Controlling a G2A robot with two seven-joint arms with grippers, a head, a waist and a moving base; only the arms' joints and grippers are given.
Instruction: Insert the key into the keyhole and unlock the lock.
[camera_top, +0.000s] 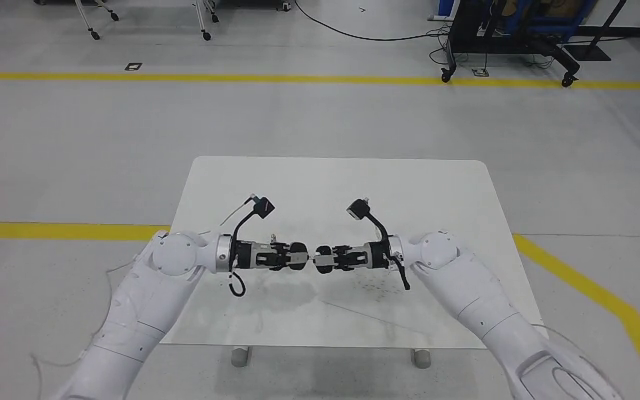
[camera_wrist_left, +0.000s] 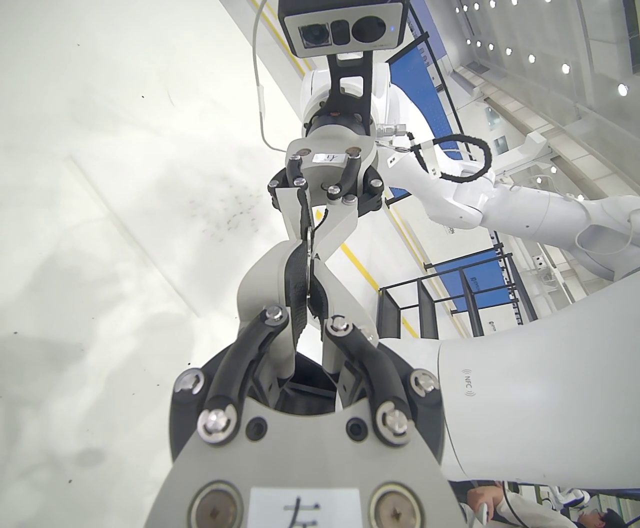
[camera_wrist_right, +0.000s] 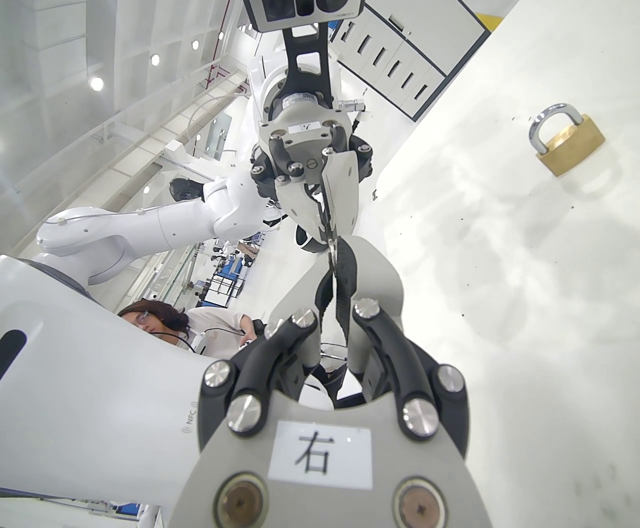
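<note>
White counter (camera_top: 440, 190) on a grey shop floor (camera_top: 300, 130) with yellow tape lines (camera_top: 300, 77). Over the counter's near-middle, the key (camera_wrist_right: 330, 246) is a thin flat metal sliver seen edge-on, sitting right where two claw tips meet. By the look of it, it's light, rigid, smooth and slippery, so it would likely twist or slide in a pad pinch if pushed off-axis. Best held by the head across the flat faces, with the blade left free for the keyhole. The left claw (camera_wrist_left: 305, 260) comes in from the left, closed to a sliver, with its black pads (camera_wrist_left: 295, 285) pinching one end of the key. The right claw (camera_wrist_right: 336, 260) comes in from the right, likewise closed on the other end, its tips touching or almost touching the left one's. It reads as a two-claw hold; can't tell which claw has the real grip or which end is the blade. The padlock (camera_wrist_right: 570, 145) has a brass body and a steel shackle (camera_wrist_right: 552, 117) that looks seated shut. It lies flat on the counter well apart from both claws, with nothing touching it. Probably dense and hard, so it may skate on the smooth top when the key pushes in. Take it by the body's broad sides and brace it. The keyhole is too small to make out.
</note>
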